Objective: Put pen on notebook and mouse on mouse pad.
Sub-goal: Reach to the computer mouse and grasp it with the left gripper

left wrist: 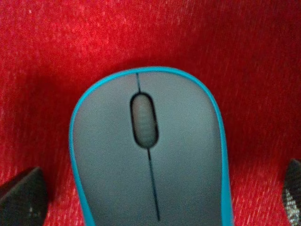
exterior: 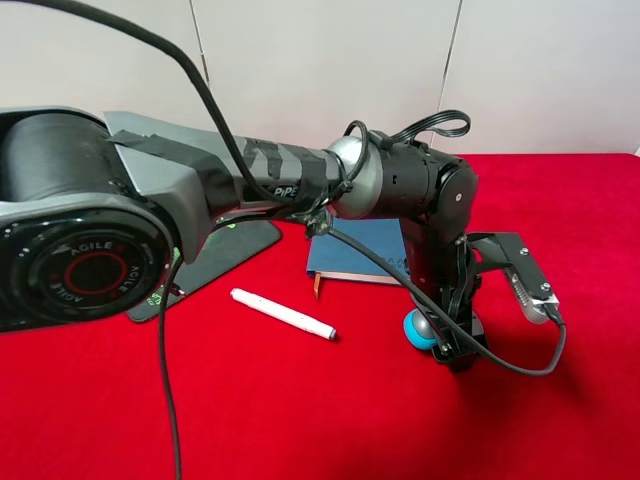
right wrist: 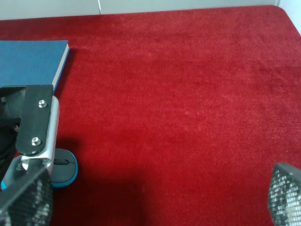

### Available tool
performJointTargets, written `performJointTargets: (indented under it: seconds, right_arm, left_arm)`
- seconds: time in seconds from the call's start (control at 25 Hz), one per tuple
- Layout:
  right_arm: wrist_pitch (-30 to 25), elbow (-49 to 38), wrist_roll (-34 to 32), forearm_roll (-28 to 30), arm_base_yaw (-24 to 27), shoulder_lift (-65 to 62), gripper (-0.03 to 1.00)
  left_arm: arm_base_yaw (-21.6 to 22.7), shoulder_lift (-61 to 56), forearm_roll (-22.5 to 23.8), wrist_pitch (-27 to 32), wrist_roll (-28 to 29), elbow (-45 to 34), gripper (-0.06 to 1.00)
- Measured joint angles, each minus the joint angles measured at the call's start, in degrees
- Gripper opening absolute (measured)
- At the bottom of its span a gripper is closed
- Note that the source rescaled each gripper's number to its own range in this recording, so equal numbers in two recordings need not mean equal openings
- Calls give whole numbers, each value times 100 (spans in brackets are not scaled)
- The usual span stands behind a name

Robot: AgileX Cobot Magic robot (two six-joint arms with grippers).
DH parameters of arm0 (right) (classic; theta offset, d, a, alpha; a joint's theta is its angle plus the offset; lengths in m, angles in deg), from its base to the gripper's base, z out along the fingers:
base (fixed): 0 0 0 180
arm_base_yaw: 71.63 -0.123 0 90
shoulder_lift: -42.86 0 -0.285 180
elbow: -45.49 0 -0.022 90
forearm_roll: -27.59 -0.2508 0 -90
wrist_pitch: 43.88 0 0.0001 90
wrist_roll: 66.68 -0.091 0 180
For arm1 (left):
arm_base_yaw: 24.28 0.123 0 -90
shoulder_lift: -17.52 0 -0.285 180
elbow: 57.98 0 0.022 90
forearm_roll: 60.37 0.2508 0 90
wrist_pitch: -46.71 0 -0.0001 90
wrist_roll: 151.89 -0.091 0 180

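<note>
Mouse (left wrist: 188,155) grey, teal rim; notebook (exterior: 375,240) blue; pen (exterior: 283,314) white; cloth (exterior: 570,210) red.

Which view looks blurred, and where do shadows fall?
Left wrist view: the mouse looks soft, out of focus, shadow darkening the red cloth beside it. Right wrist view: sharper, broad shadow near the mouse. Exterior high view: even light, thin shadow under the pen.

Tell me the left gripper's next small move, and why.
Probably close the left gripper on the mouse. In the left wrist view its fingertips stand open on either side of the mouse, which lies centred between them on the red cloth, far from the mouse pad.
</note>
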Motion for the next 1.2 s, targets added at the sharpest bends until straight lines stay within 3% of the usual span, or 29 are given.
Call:
performJointTargets:
  seconds: [0.2,0.32,0.4,0.52,0.64,1.2]
  right_arm:
    - [0,0,0,0,0,0,100]
    - [0,0,0,-2,0,0,100]
    - [0,0,0,-2,0,0,100]
    - [0,0,0,-2,0,0,100]
    - [0,0,0,-2,0,0,100]
    - [0,0,0,-13,0,0,100]
  left_arm:
    - [0,7,58,-13,-7,0,96]
    - [0,7,87,-13,-7,0,84]
    - [0,7,87,-13,-7,0,69]
    - [0,7,90,-13,-9,0,38]
    - [0,7,90,-24,-9,0,0]
    - [0,-104,101,-131,-9,0,0]
